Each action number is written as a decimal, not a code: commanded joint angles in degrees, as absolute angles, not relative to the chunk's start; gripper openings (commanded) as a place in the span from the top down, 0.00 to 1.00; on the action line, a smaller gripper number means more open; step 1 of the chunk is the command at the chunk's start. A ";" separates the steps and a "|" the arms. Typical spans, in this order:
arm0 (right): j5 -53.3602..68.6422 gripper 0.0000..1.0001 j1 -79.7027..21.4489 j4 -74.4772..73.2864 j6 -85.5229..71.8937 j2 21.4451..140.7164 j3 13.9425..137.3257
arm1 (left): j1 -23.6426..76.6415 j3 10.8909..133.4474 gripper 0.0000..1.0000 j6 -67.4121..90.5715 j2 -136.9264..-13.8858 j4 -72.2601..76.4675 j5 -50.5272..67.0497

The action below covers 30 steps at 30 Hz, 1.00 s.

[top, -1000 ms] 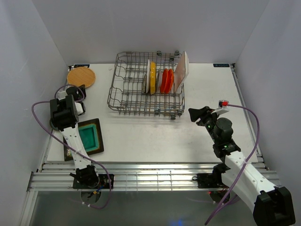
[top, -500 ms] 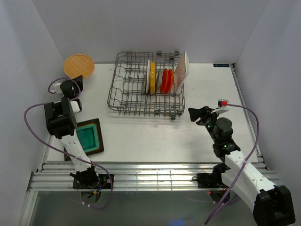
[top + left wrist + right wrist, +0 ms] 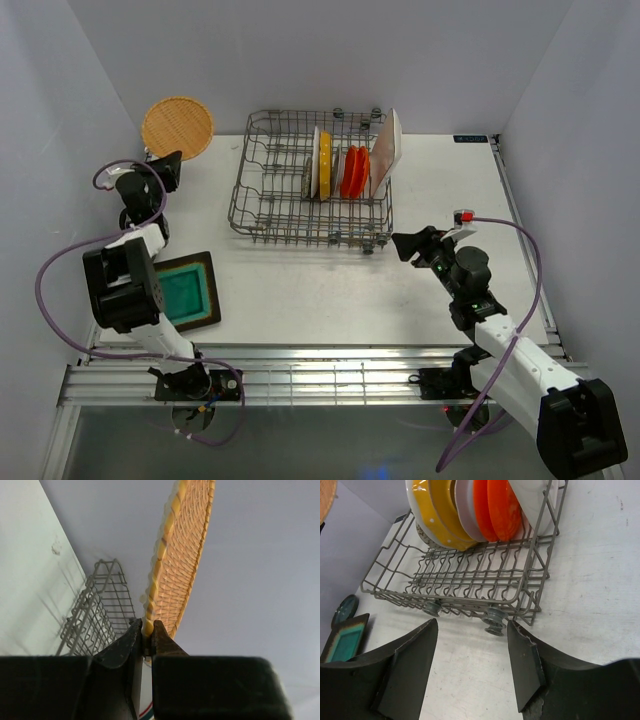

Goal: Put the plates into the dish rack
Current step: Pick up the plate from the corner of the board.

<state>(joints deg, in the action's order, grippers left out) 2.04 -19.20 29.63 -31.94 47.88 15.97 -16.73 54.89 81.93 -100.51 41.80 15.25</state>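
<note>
Left gripper [image 3: 166,166]: nearly closed, it pinches the rim of the woven tan plate [image 3: 178,128] between its two fingers; in the wrist view the jaws [image 3: 146,628] press on the yellow edge from both sides.
Woven tan plate, place: in the air above the far left corner of the table [image 3: 440,190], left of the dish rack [image 3: 310,237] and apart from it.
Woven tan plate, direction: it is held roughly flat, the gripped rim on the near side. Its round face is turned to the overhead camera; from the wrist it [image 3: 180,555] is seen almost edge-on, going away from the fingers. It is round, so it has no long axis.
Right gripper [image 3: 402,245]: partly open and it holds nothing; it hangs above the table just beside the near right corner of the rack [image 3: 470,587], the fingers [image 3: 410,665] pointing at it.
Plates in rack: yellow plate [image 3: 325,163], orange-red plate [image 3: 352,172] and white rectangular plate [image 3: 388,150] stand upright on the right half, faces to left and right.
Square teal plate [image 3: 186,291]: flat on the table at the near left, a little rotated against the table edge.
</note>
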 commanded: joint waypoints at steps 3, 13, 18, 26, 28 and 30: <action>5.09 0.41 -19.42 34.98 -30.76 48.52 17.49 | -14.42 51.69 1.00 82.35 -88.53 40.87 18.81; 7.29 0.34 -19.42 36.38 -30.06 44.21 16.44 | -4.05 42.64 1.00 85.07 -75.34 38.85 19.78; 8.17 0.32 -19.42 35.86 -29.45 43.86 17.05 | 2.10 40.34 1.00 85.52 -68.39 37.88 18.28; 9.93 0.22 -19.42 36.48 -29.09 41.40 16.70 | 8.69 37.18 1.00 83.76 -64.16 37.27 18.98; 9.93 0.16 -19.42 36.65 -29.09 41.13 16.70 | 9.14 35.69 1.00 83.59 -64.51 37.27 19.60; 9.93 0.09 -19.42 36.83 -29.00 41.13 16.35 | 9.23 34.90 1.00 82.97 -64.86 37.27 20.56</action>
